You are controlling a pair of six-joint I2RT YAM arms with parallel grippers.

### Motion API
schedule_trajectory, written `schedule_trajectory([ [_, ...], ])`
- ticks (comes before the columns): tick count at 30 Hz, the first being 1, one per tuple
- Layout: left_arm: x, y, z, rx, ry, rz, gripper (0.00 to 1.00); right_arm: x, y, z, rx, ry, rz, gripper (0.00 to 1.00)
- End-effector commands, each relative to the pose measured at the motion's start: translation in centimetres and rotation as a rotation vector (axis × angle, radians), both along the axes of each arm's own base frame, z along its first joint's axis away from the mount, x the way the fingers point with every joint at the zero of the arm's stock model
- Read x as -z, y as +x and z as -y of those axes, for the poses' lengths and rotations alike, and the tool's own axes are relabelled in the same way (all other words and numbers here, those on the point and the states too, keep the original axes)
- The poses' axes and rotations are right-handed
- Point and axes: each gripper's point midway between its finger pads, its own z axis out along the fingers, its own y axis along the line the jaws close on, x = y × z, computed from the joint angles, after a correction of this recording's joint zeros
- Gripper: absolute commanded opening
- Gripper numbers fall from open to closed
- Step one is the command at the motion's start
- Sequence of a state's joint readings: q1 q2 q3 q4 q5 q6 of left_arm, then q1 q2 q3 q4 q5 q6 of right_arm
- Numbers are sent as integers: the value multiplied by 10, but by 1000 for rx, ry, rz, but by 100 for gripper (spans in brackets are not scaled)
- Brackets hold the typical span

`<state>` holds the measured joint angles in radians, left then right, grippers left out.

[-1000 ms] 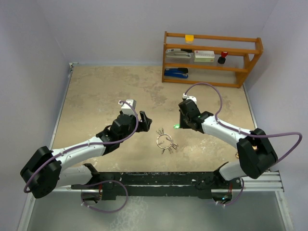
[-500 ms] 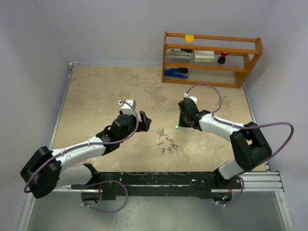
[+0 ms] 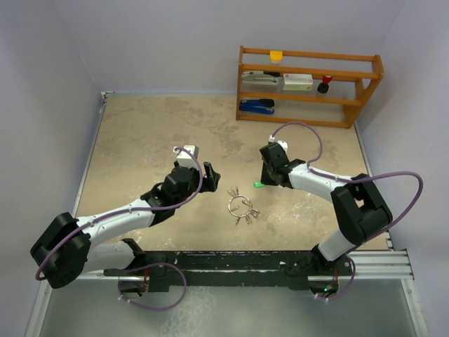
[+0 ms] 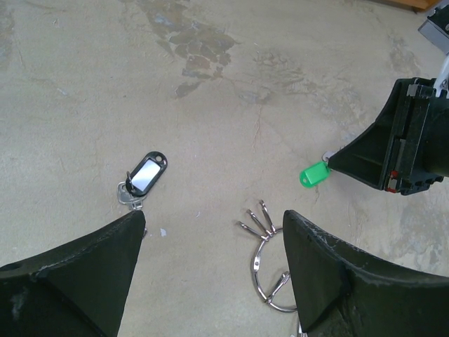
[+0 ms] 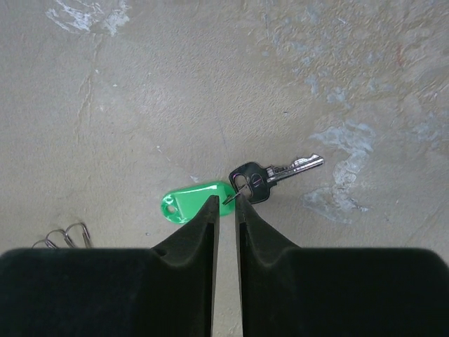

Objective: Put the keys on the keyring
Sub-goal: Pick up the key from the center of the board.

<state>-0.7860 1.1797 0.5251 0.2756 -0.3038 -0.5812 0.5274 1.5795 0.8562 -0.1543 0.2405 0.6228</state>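
Observation:
The keyring [image 3: 239, 206] is a thin silver ring lying on the table with several small silver wire clasps fanned from it; it also shows in the left wrist view [image 4: 270, 275]. A green-tagged key [image 5: 188, 201] with a dark head and silver blade [image 5: 280, 170] lies just right of the ring [image 3: 258, 184]. My right gripper [image 5: 224, 201] is down on it, its jaws almost together on the small wire link between tag and key. My left gripper [image 4: 214, 219] is wide open and empty, hovering left of the keyring [image 3: 208, 175]. A black-tagged key [image 4: 144, 175] lies ahead of the left finger.
A wooden shelf [image 3: 309, 84] with a stapler and small items stands at the back right. The right gripper's black fingers [image 4: 372, 158] sit close beyond the keyring in the left wrist view. Walls enclose the table on the left and right.
The right arm's elbow has swung inward while its gripper stayed at the green tag. The left arm, the keyring and the keys have not moved.

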Motion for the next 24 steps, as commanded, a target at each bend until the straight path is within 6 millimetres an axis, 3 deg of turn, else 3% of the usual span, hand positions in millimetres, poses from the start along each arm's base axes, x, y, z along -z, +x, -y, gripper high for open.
schedule_trajectory([
  [1,-11,5,2,-5,-7,47,77,-9,12,-3,29,22,22,17],
  [7,-11,6,1,-9,-5,48,77,-4,11,1,40,9,6,15],
  [12,-10,6,2,-8,-4,47,77,-7,12,5,58,-4,16,5],
  [17,-10,6,2,-6,-5,47,77,-17,16,10,67,-18,55,0],
  [24,-12,0,6,37,-13,53,76,-57,29,20,7,-75,221,0],
])
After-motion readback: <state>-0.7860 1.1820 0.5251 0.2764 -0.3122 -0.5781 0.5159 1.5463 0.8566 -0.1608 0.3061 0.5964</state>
